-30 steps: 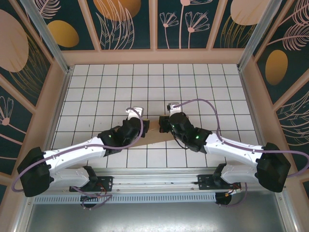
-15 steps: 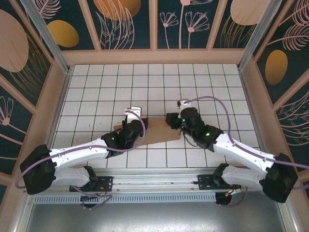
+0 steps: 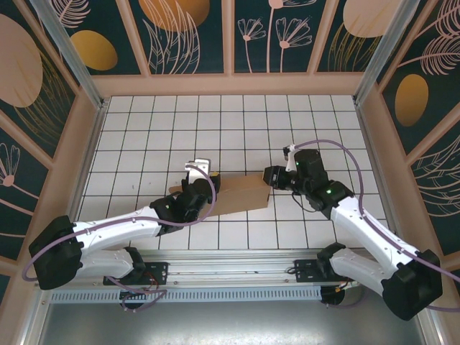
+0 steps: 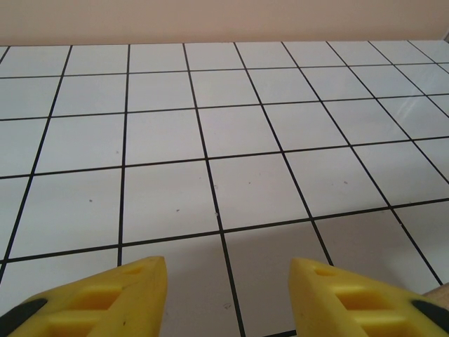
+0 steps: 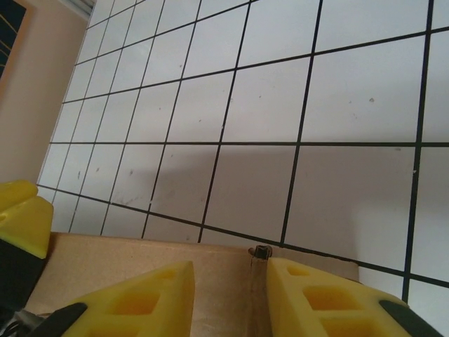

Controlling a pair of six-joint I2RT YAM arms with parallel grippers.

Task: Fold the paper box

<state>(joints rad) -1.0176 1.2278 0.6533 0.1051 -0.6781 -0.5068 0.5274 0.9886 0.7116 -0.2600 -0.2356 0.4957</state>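
Note:
The paper box point(image 3: 243, 194) stands as a raised brown cardboard box on the tiled table, between the two grippers. My left gripper point(image 3: 208, 187) hovers at its left end, jaws open point(image 4: 228, 263) with bare tile between them; a sliver of the cardboard point(image 4: 440, 289) shows at the lower right of the left wrist view. My right gripper point(image 3: 269, 177) is at the box's right end. Its jaws point(image 5: 230, 270) stand apart just above the cardboard point(image 5: 126, 253), beside a slit point(image 5: 257, 277) in the box. A left fingertip point(image 5: 21, 217) shows at that view's left edge.
The white gridded table point(image 3: 230, 129) stretches beyond the cardboard to a wooden wall point(image 3: 230, 84) at the back and wooden side walls point(image 3: 72, 165). A metal rail point(image 3: 230, 269) runs along the near edge by the arm bases.
The right gripper has opened and drawn back to the right, off the cardboard's middle to its right end. More of the cardboard's face shows. The left arm has barely moved.

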